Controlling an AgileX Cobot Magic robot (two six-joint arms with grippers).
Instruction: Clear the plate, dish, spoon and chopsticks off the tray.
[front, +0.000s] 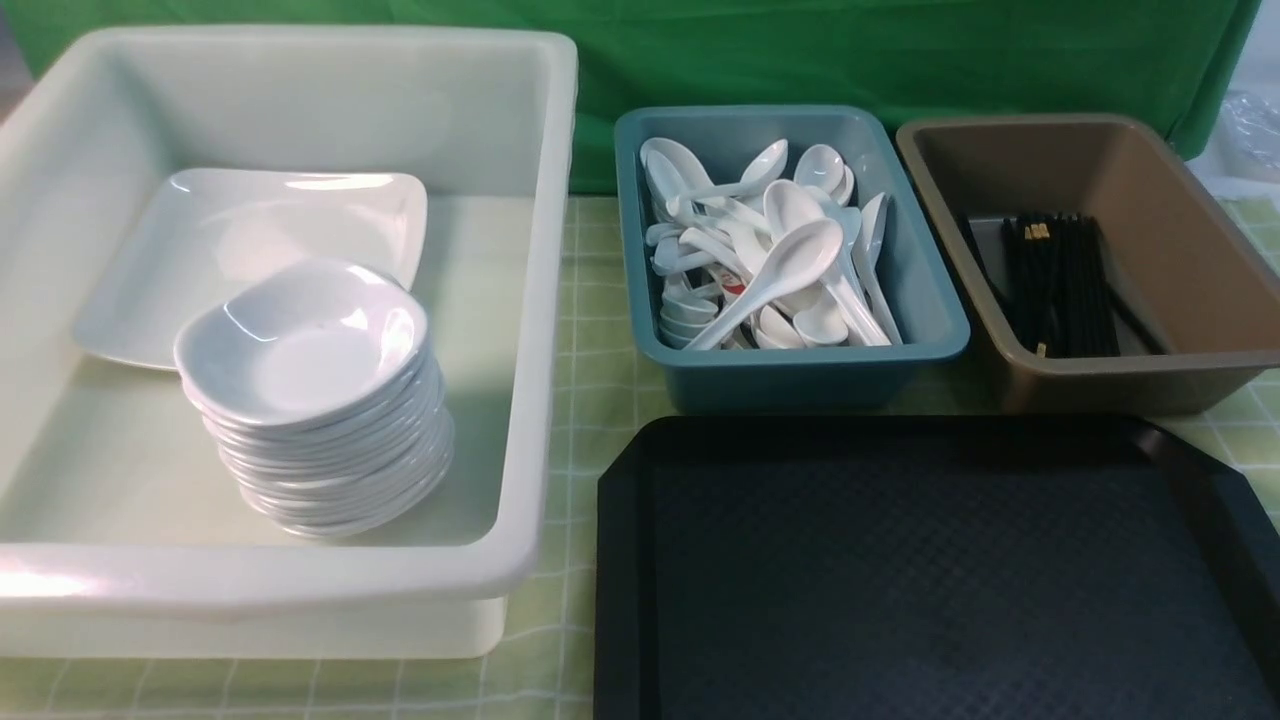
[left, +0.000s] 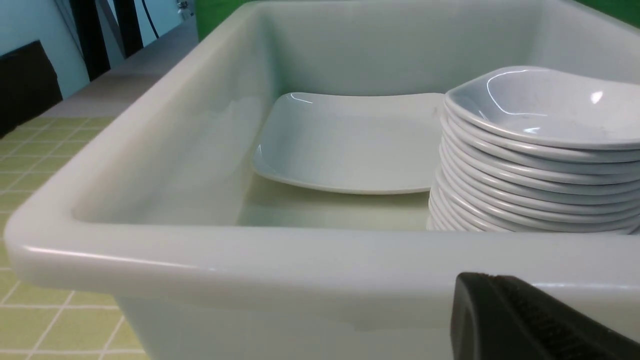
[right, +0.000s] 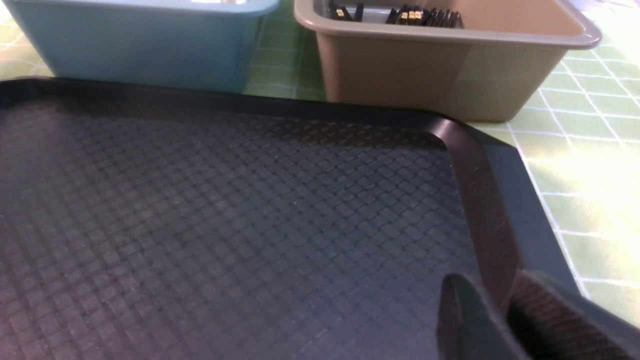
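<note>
On the table before me the tray (front: 930, 570) lies bare, plate (front: 250, 240) and dishes (front: 310, 390) already binned far left, nearer my shut, empty left gripper (left: 525, 320); right gripper (right: 500, 320) slightly parted, empty.

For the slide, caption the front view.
Bare black tray right of a white tub holding plate and dishes, below teal spoon bin, brown chopstick bin.

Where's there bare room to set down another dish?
The tray shows bare. In the white tub, floor is free between the dish stack and its right wall. The teal bin is crowded with spoons.
</note>
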